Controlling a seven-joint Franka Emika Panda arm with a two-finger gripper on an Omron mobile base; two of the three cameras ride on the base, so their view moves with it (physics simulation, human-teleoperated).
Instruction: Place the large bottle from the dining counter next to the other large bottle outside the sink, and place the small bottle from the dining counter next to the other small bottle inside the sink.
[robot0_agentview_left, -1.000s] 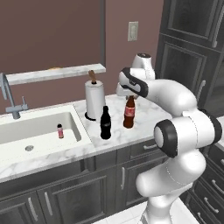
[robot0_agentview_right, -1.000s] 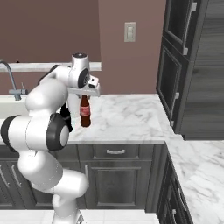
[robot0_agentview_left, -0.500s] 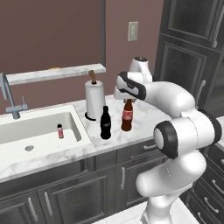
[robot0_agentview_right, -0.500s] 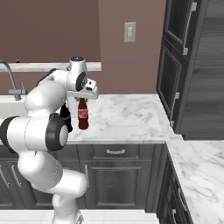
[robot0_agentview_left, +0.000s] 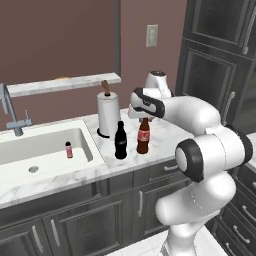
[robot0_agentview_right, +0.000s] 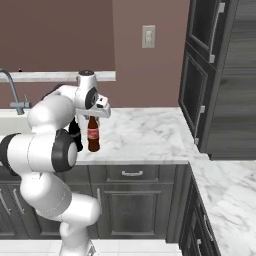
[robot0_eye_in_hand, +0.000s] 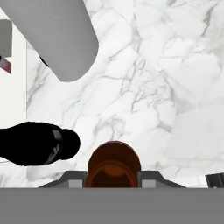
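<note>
Gripper (robot0_agentview_left: 144, 118) clamped on large bottle (robot0_agentview_left: 143, 137) — base on counter (robot0_agentview_right: 145, 135), just beside other large bottle (robot0_agentview_left: 120, 141). Left base and hand views: small bottle (robot0_agentview_left: 68, 149) in sink (robot0_agentview_left: 30, 165); paper-towel roll (robot0_agentview_left: 108, 113) close behind.

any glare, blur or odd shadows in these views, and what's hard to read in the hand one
Left base view: flat, even light, sharp; the near-black bottle reads almost as a silhouette. Right base view: equally crisp, no glare on the counter. Hand view: steep top-down foreshortening, so the brown bottle looks like a dome.
</note>
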